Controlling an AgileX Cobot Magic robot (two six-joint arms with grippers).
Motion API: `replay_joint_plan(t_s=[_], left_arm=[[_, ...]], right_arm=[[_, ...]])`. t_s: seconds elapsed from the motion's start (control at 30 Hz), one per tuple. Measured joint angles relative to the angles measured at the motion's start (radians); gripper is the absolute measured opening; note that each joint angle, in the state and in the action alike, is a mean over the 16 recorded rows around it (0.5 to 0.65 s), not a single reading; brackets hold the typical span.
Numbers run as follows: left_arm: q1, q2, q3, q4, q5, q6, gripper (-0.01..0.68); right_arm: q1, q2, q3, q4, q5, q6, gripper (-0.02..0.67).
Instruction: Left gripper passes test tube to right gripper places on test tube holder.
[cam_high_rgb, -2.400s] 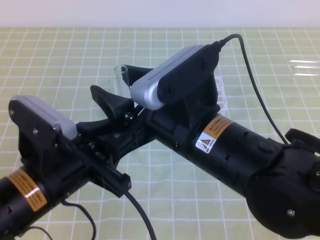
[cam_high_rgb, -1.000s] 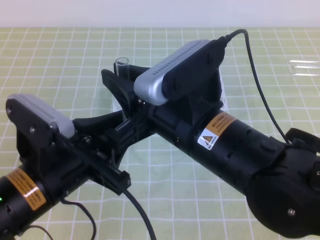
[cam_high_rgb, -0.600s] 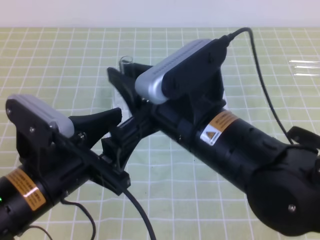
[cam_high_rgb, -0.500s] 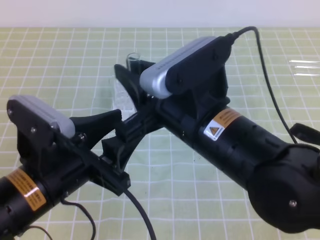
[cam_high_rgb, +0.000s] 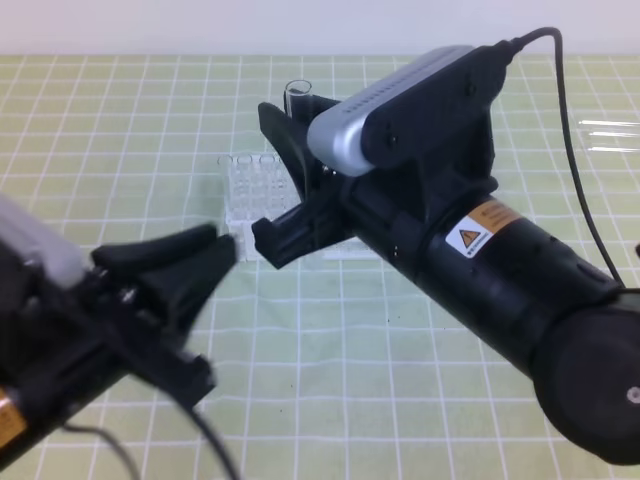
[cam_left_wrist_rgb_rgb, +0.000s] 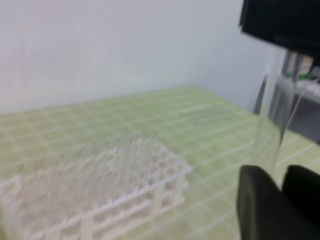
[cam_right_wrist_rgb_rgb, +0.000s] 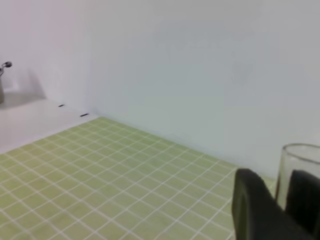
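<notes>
1. Test tube (cam_high_rgb: 297, 92), thin clear glass, stands upright with its rimmed mouth showing above the right gripper (cam_high_rgb: 290, 170); it sits high over the far middle of the green gridded table (cam_high_rgb: 100, 120).
2. Right gripper's black fingers are closed on the tube; the right wrist view shows the glass clamped between them.
3. Left gripper (cam_high_rgb: 165, 275) sits near and to the left, blurred; its fingers look parted and hold nothing, well apart from the tube.
4. Test tube holder (cam_high_rgb: 258, 190), a white lattice rack, lies on the table just beyond and below the right gripper, partly hidden by it; in the left wrist view it fills the lower left.
5. Three more clear tubes (cam_high_rgb: 610, 135) lie at the far right edge.
6. Judgement: the handover looks done, and the step in hand is carrying the tube to the rack; doing it well means keeping the tube vertical, centring its rounded end over one square hole, lowering slowly, and releasing only once the rack supports it.
</notes>
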Motion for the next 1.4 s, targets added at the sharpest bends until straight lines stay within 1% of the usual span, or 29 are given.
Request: replay_joint_plan(t_s=[0.17, 0.2, 0.5, 0.63, 0.73, 0.83, 0.93, 1.27, 1.4], left_arm=[[0.000, -0.144, 0.000, 0.001, 0.170, 0.000, 0.017], [0.000, -0.179, 0.000, 0.001, 0.209, 0.001, 0.008], [0.000, -0.489, 0.003, 0.002, 0.509, 0.007, -0.001], [0.000, -0.611, 0.015, 0.002, 0.604, 0.011, -0.001], [-0.001, -0.687, 0.035, 0.001, 0.644, 0.011, -0.001], [-0.001, -0.744, 0.068, -0.001, 0.656, 0.008, -0.002], [-0.001, -0.783, 0.115, -0.004, 0.626, -0.001, -0.002], [-0.001, -0.819, 0.332, -0.005, 0.389, -0.034, -0.002], [-0.001, -0.818, 0.399, -0.002, 0.327, -0.040, -0.002]], right_arm=[[0.000, -0.013, 0.000, 0.022, 0.020, -0.022, 0.090], [0.000, -0.015, 0.000, 0.023, 0.024, -0.023, 0.090], [0.000, -0.017, 0.000, 0.025, 0.048, -0.024, 0.090], [0.000, -0.017, 0.000, 0.026, 0.054, -0.024, 0.090], [0.000, -0.017, 0.000, 0.026, 0.058, -0.024, 0.090], [0.000, -0.017, 0.000, 0.026, 0.062, -0.024, 0.090], [0.000, -0.017, 0.000, 0.026, 0.065, -0.024, 0.090], [0.000, -0.017, 0.000, 0.026, 0.065, -0.024, 0.090], [0.000, -0.017, 0.000, 0.026, 0.065, -0.024, 0.090]])
